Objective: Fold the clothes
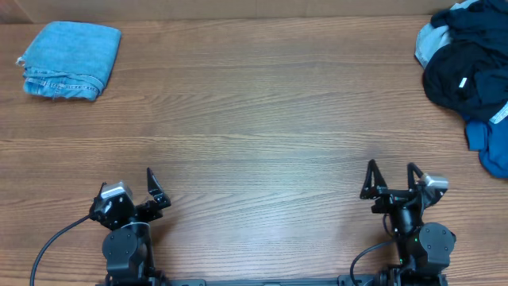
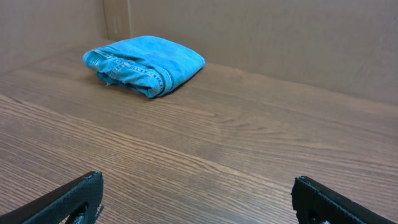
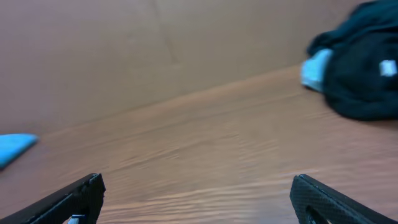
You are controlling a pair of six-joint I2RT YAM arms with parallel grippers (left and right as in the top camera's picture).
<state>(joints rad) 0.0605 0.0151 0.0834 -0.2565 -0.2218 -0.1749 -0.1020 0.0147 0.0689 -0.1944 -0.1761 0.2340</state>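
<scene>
A folded light-blue denim piece (image 1: 70, 60) lies at the surface's (image 1: 254, 119) far left corner, its long axis roughly left to right and its seamed edge facing the arms. The black T-shirt (image 1: 468, 75) is crumpled at the far right, with no clear axis. Left pincer (image 2: 196, 186) and right pincer (image 1: 390, 171) gape wide, empty.

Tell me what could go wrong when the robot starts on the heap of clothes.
1. The black T-shirt lies bunched against the royal-blue garment, so the open right gripper may lift both together.
2. The heap runs past the overhead view's right border; unseen cloth may snag or trail.
</scene>
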